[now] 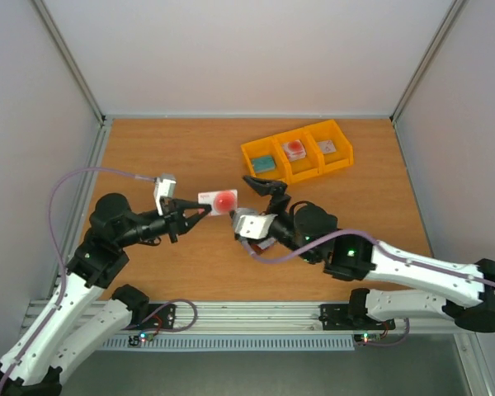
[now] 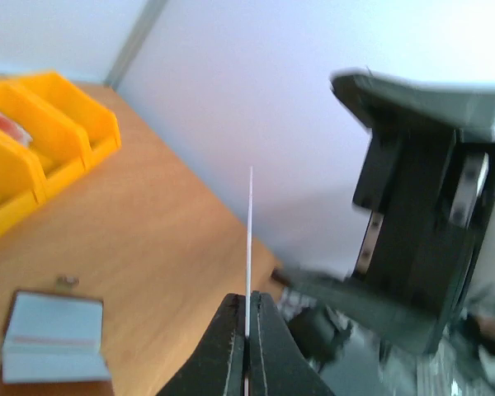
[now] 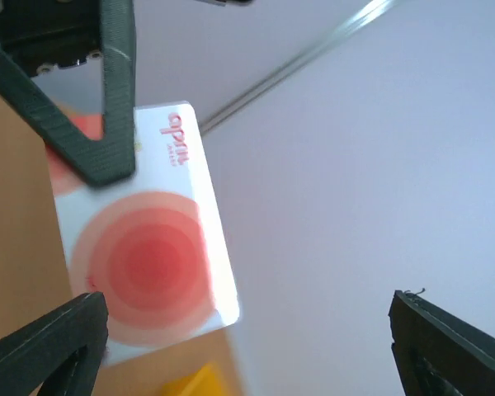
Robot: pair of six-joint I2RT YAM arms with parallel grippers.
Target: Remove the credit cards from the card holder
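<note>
Pinching a credit card (image 1: pixel 221 200) by one short end in the left gripper (image 1: pixel 203 209), fingers pressed together on it, up in the air over the middle of the table (image 1: pixel 148 157); running with its long axis straight out from the left fingertips toward the right gripper (image 1: pixel 264 191); showing its pale face with the red round spot to the right wrist camera, edge-on in the left wrist view; flanked at the free end by the right fingers (image 3: pixel 54 346), spread wide and touching nothing; nearer the left arm, then, and carried by it alone; lying open on the wood below the pinch, grey-blue lining up, the card holder (image 2: pixel 54 338), not made out in the top view; toward the far right corner, a yellow bin (image 1: pixel 307 170) with small cards in its three parts; seemingly free air on all sides for a carry, crowded only by the right arm just beside
</note>
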